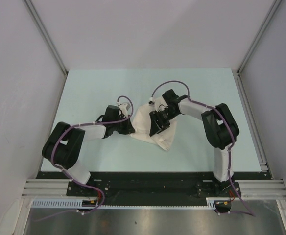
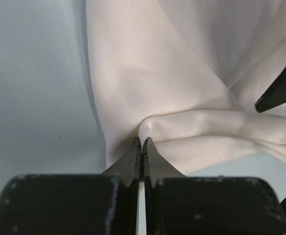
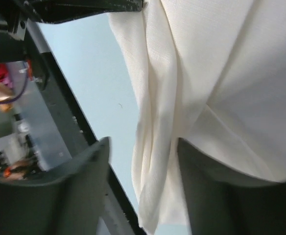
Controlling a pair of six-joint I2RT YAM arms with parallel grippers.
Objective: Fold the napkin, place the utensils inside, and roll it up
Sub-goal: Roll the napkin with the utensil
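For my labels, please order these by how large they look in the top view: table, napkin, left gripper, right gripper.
1. table
2. napkin
3. left gripper and right gripper: they look alike, so I do not rank them.

Robotics lab, enclosed test cell. Pale mint worktop [image 1: 108, 83] boxed in by plain grey-white panels [image 1: 153, 29] at left, right and far side, held in aluminium posts [image 1: 45, 34]. Left arm [image 1: 62, 144] and right arm [image 1: 221, 127] bolted to black base plate [image 1: 153, 188] at near edge. Aluminium extrusion rail [image 1: 42, 187] and slotted cable duct [image 1: 55, 202] along near side. Purple cables [image 1: 170, 82] looped over arms. Brushed metal sheet [image 1: 153, 221] nearest camera. Bare uniform surfaces, even light.
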